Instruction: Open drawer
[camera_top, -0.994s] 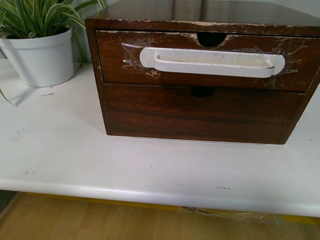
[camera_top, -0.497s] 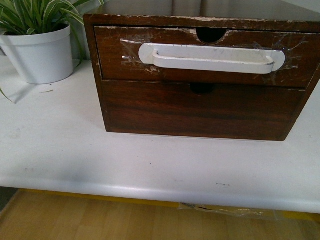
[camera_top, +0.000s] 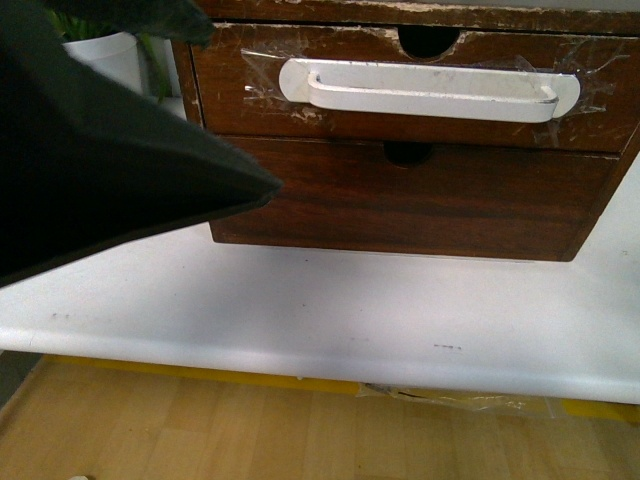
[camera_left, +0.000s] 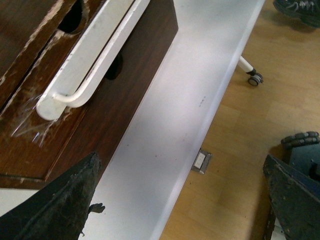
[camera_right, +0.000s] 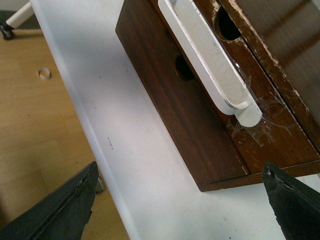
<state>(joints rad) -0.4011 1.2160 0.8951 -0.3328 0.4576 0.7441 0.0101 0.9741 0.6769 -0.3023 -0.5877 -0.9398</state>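
The drawer is the upper dark wood front of a small chest, with a long white bar handle taped on and a half-round notch at its chipped top edge. It looks flush with the chest. My left gripper is open and empty, near the handle's left end, over the table edge. A dark part of it fills the left of the front view. My right gripper is open and empty, near the handle's right end. Neither touches the handle.
The chest stands on a white table. Below the drawer is a plain dark front without a handle. A white plant pot peeks out behind my left arm. Wood floor lies beyond the table's front edge; a caster wheel stands there.
A dark part of my left arm has come into the front view from the left and hides most of the plant. The chest sits higher in the picture. The drawer looks unmoved.
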